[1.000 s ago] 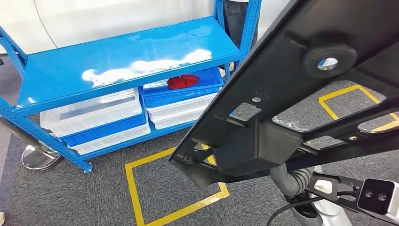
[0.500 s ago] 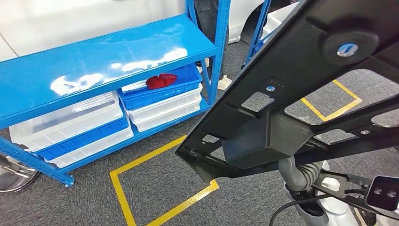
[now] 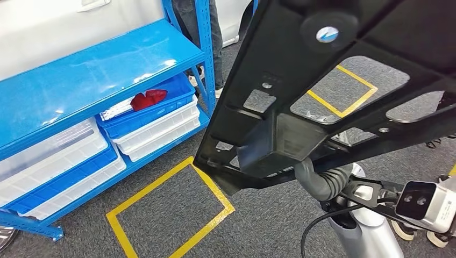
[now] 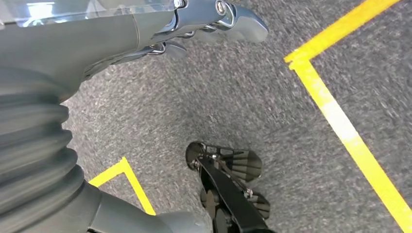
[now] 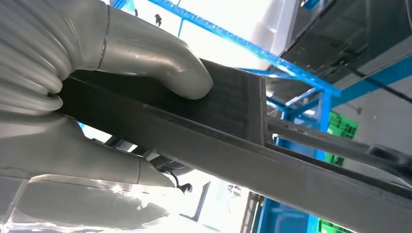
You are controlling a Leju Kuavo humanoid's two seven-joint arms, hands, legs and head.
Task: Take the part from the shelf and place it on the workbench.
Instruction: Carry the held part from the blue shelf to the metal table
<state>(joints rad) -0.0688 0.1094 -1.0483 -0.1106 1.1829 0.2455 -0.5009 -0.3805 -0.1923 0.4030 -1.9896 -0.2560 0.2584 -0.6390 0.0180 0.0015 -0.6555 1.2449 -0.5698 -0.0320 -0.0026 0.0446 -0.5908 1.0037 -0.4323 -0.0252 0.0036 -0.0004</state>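
The black part (image 3: 344,97) runs off the head view's top and right edges and covers the right hand's fingers beneath it. The blue shelf (image 3: 80,80) is cut at the left edge. The left hand's fingers (image 4: 233,19) appear fairly sharp.

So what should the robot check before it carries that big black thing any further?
1. Grip: the right hand holds the black part, thumb pressed on its bar. Ok.
2. Part off the blue shelf: yes, held above the carpet. Ok.
3. Left hand free: it holds nothing and hangs over the floor. Ok.
4. View ahead: the part blocks much of the head view. Not ok.
5. Workbench location: cannot tell.
6. A person's legs stand behind the shelf; enough room? Cannot tell.
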